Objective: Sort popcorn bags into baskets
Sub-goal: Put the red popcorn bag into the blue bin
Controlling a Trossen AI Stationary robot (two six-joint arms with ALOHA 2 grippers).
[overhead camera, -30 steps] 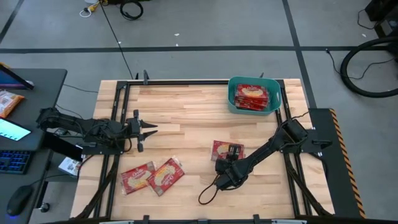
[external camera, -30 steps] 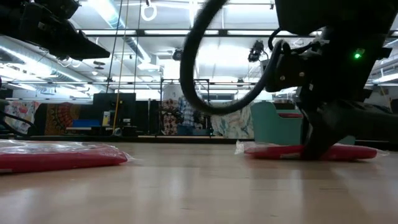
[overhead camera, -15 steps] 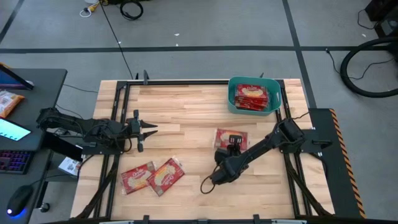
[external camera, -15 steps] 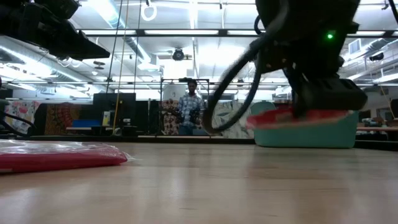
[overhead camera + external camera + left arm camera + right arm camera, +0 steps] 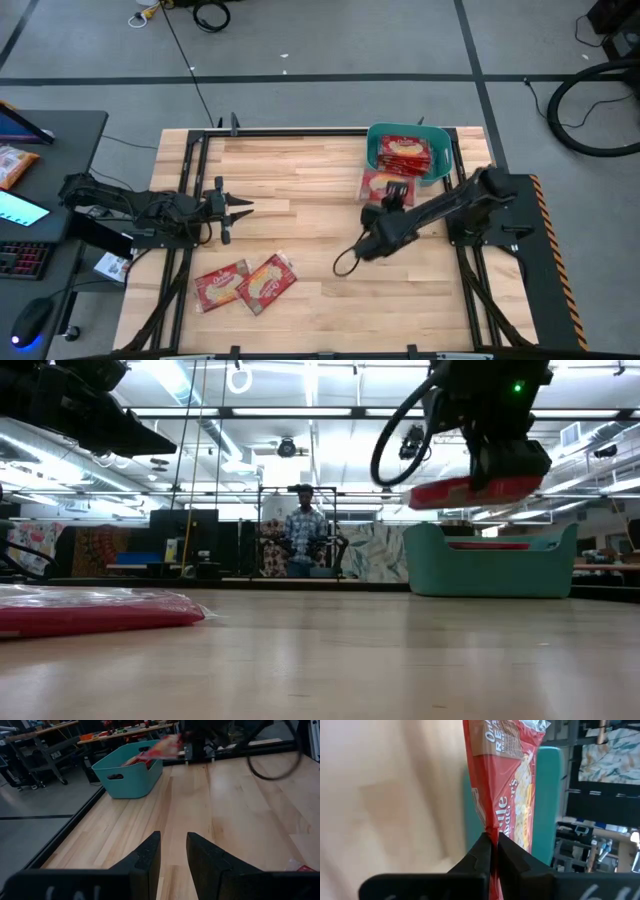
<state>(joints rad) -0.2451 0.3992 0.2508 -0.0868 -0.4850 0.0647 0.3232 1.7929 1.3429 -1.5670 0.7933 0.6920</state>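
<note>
The right claw (image 5: 398, 193) grips a popcorn bag (image 5: 383, 185) in the air beside the teal basket (image 5: 444, 168); bags inside are half hidden; the left claw (image 5: 240, 210) waits slightly parted over the tabletop (image 5: 300, 180).

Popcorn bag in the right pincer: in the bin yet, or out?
Out. The right pincer holds the popcorn bag in the air just short of the bin.

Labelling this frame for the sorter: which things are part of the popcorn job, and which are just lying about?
Job:
- popcorn bag held in the shut right gripper, lifted beside the teal basket
- popcorn bags in the basket
- two popcorn bags on the table, near its front left
- left gripper, waiting at the table's left

Lying about:
- orange packet, keyboard, mouse on the side desk
</note>
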